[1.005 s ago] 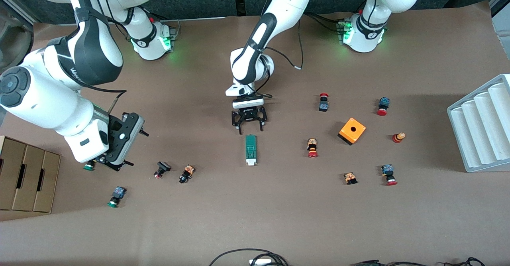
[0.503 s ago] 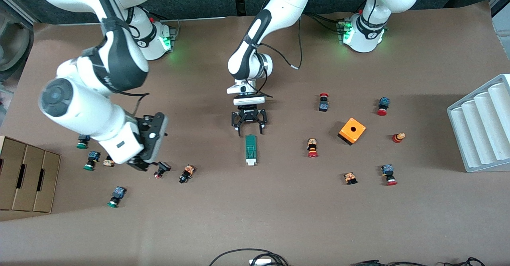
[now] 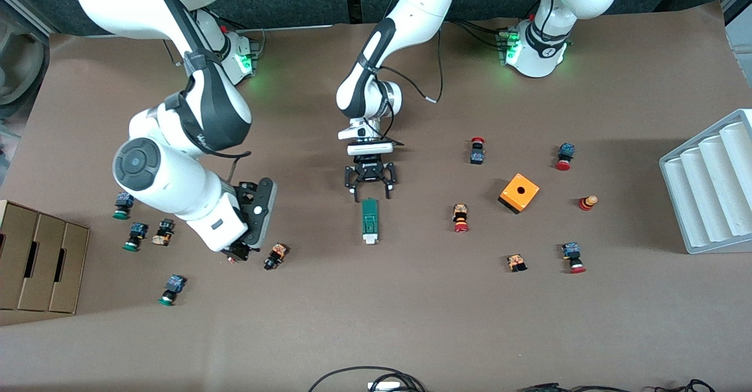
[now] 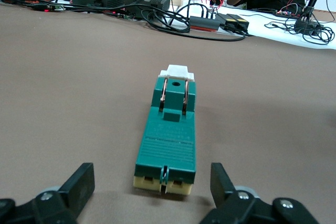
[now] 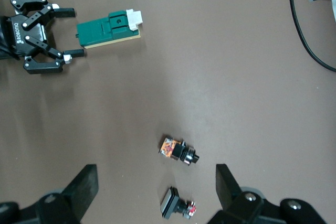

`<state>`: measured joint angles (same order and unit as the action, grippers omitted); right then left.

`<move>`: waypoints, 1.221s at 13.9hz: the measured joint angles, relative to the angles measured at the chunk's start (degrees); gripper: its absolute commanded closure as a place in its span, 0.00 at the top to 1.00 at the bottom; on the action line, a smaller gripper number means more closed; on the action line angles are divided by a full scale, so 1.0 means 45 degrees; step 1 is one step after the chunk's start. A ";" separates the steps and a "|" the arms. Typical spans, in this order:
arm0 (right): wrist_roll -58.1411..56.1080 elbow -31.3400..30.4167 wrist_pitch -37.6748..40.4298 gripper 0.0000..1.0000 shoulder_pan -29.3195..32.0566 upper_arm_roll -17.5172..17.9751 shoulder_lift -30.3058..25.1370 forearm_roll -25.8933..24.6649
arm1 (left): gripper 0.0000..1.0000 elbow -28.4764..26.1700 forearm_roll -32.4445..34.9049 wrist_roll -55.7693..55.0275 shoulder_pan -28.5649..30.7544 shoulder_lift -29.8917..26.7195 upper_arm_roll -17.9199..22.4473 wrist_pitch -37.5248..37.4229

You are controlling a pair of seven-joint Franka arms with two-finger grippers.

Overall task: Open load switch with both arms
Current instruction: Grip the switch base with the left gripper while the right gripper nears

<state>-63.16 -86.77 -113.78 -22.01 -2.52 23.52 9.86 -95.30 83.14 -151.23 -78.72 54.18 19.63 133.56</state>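
The load switch (image 3: 369, 220) lies flat mid-table, a dark green block whose white end points toward the front camera. The left wrist view shows the load switch (image 4: 168, 140) lengthwise, and the right wrist view shows the load switch (image 5: 107, 30) from above. My left gripper (image 3: 372, 195) is open and low at the switch's green end. In the left wrist view the left gripper (image 4: 150, 180) has its fingers spread wider than the block, tips just short of it, nothing held. My right gripper (image 3: 239, 252) hangs open over a black push button (image 5: 176, 209); its jaws (image 5: 156, 182) are empty.
Push buttons are scattered at both ends of the table, one (image 3: 275, 256) beside the right gripper. An orange cube (image 3: 519, 193) and a white ribbed rack (image 3: 711, 186) are toward the left arm's end. A cardboard box (image 3: 38, 265) sits at the right arm's end.
The right arm has swung from near the cardboard box toward the table's middle, uncovering several buttons. The left gripper has barely moved at the switch's green end.
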 measured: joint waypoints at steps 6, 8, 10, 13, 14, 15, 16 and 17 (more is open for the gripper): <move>-0.0001 0.0221 -0.0283 1.00 -0.0170 0.0077 0.0368 0.0000 | 0.83 0.0422 0.0401 0.0002 -0.0094 0.0419 0.0001 -0.0233; 0.0003 0.0358 -0.0678 1.00 -0.0439 0.0081 0.0677 0.0001 | 0.74 0.0438 0.0597 0.0002 -0.0093 0.0445 0.0010 -0.0233; 0.0012 0.0415 -0.1144 1.00 -0.0660 0.0081 0.0969 0.0001 | 0.64 0.0439 0.0824 0.0002 -0.0093 0.0448 0.0031 -0.0233; 0.0013 0.0431 -0.1709 1.00 -0.0777 0.0091 0.1359 0.0039 | 0.57 0.0440 0.0947 0.0002 -0.0090 0.0451 0.0066 -0.0234; 0.0012 0.0436 -0.1858 1.00 -0.0830 0.0092 0.1477 0.0130 | 0.57 0.0435 0.0994 0.0002 -0.0084 0.0461 0.0075 -0.0251; 0.0012 0.0438 -0.1989 1.00 -0.0897 0.0093 0.1586 0.0204 | 0.54 0.0435 0.1058 0.0002 -0.0079 0.0475 0.0085 -0.0253; 0.0012 0.0450 -0.2088 1.00 -0.0973 0.0093 0.1676 0.0238 | 0.52 0.0413 0.1093 0.0002 -0.0075 0.0489 0.0093 -0.0298; 0.0013 0.0466 -0.2138 1.00 -0.1055 0.0094 0.1755 0.0249 | 0.50 0.0403 0.1166 0.0002 -0.0073 0.0507 0.0102 -0.0314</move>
<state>-63.10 -84.68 -123.40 -26.76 -2.09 31.42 10.98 -93.49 88.39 -151.22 -79.05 56.47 20.09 132.15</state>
